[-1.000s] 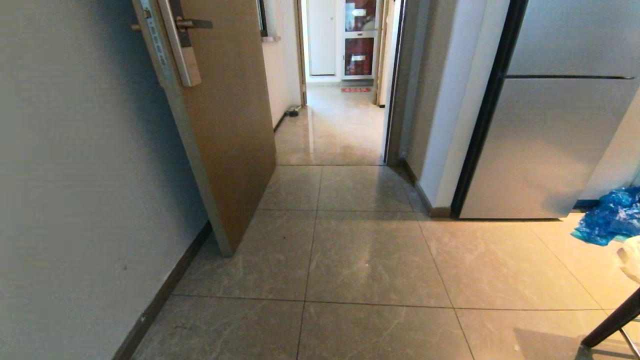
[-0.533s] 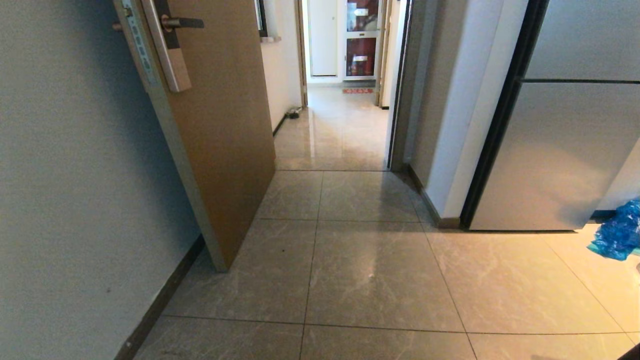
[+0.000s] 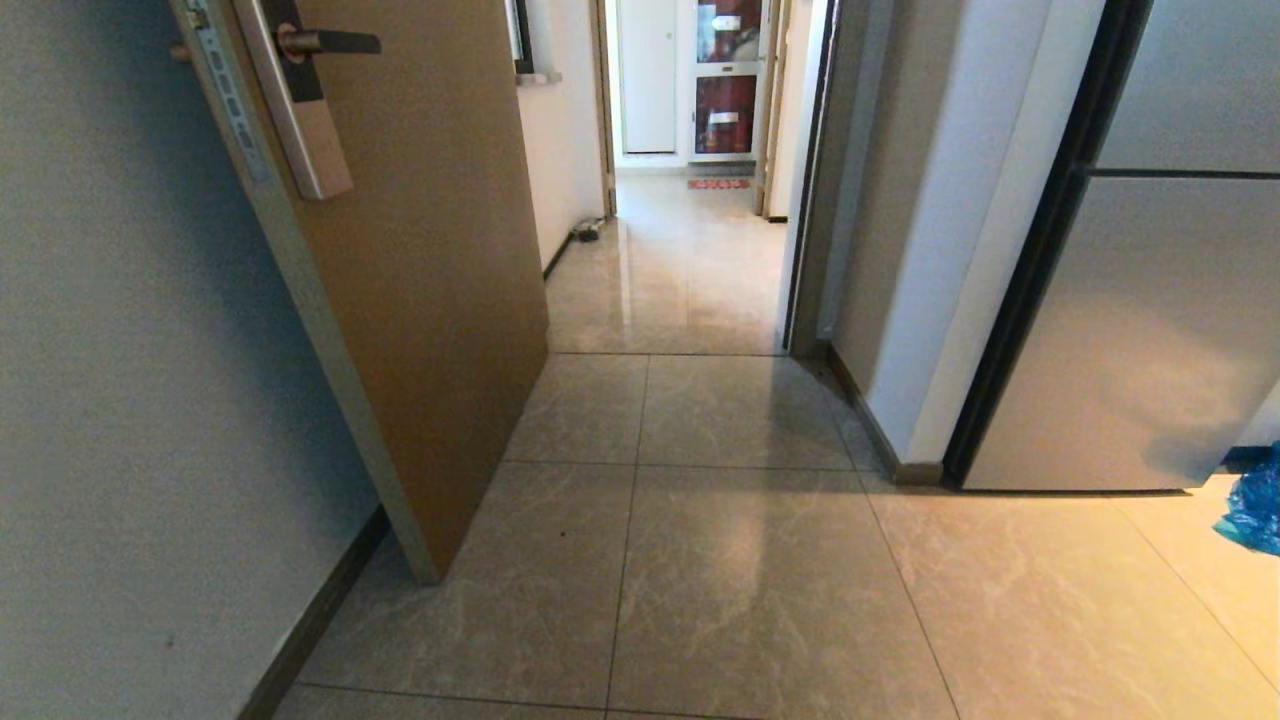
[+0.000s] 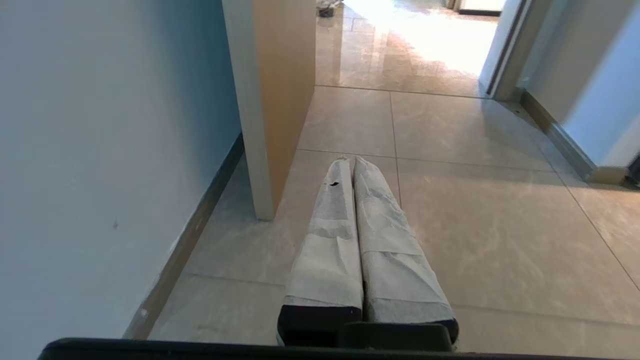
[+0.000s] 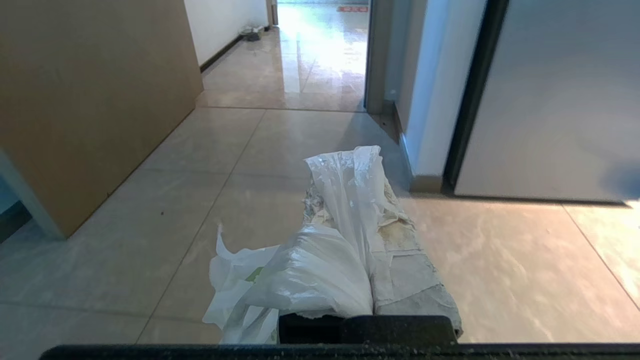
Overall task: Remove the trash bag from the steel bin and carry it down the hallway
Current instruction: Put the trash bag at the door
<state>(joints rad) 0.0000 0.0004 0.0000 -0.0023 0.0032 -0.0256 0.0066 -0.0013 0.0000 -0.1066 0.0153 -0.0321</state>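
Right gripper (image 5: 367, 165): jaws clamped on the bag (image 5: 305, 280). The white plastic passes between the taped fingers (image 5: 405, 260) and bunches over one of them; the rest hangs off the side of the gripper above the floor, with a patch of green print showing. The gripper points level toward the hallway (image 3: 690, 270).

Left gripper (image 4: 354, 161): jaws together, nothing between them. Its taped fingers (image 4: 330, 240) point level over the floor (image 4: 490, 240), near the edge of the door (image 4: 272, 100) and the left wall (image 4: 100, 150).

Neither arm shows in the head view. That view faces the doorway: the brown door (image 3: 430, 280) stands open on the left, its handle (image 3: 325, 42) near the top edge of the view. The hallway runs beyond it, glossy tiles leading to a far cabinet (image 3: 725, 85) with a red mat (image 3: 718, 184) at its foot. A small dark object (image 3: 586, 232) lies by the left baseboard in the hallway; what it is cannot be told. On the right stands a grey panel (image 3: 1130, 340) with a black edge. A blue plastic heap (image 3: 1255, 510) lies on the floor at the right edge.

The bin is in no view.
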